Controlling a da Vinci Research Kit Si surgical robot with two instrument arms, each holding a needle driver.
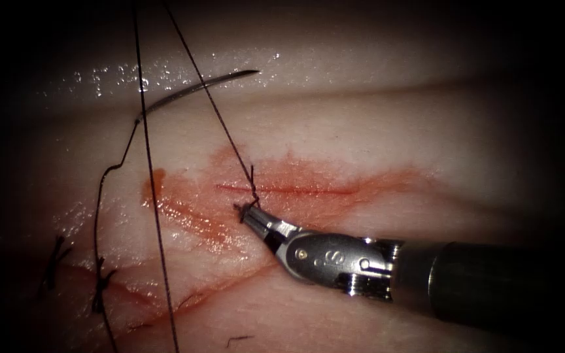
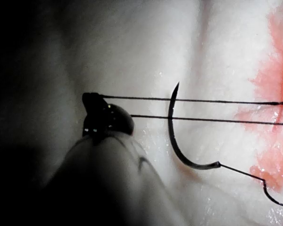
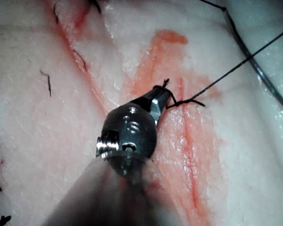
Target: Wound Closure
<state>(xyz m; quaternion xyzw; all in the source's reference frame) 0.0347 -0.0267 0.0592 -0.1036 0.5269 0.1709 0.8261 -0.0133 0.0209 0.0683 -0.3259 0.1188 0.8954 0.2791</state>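
Observation:
The curved needle point(image 1: 197, 88) point(image 2: 172, 141) lies free on the tissue point(image 1: 361, 131), above and to the left of the cut point(image 1: 295, 190), held by neither tool. Its thread point(image 1: 102, 189) trails down the left side. My right tool point(image 1: 246, 212) point(image 3: 164, 95) is shut on a short thread end at the knot point(image 1: 254, 193) point(image 3: 180, 102) at the cut's left end. From that knot a taut strand point(image 1: 210, 98) rises out of the picture. My left tool point(image 2: 90, 100) is shut on the thread, with two tight strands point(image 2: 203, 100) running from it above the needle.
Red fluid point(image 1: 191, 219) stains the tissue around the cut. Two earlier stitches with cut ends point(image 1: 102, 284) point(image 1: 53, 258) sit at the lower left. A long strand point(image 1: 155, 216) crosses the left side from top to bottom. A loose thread scrap point(image 1: 238, 339) lies near the front.

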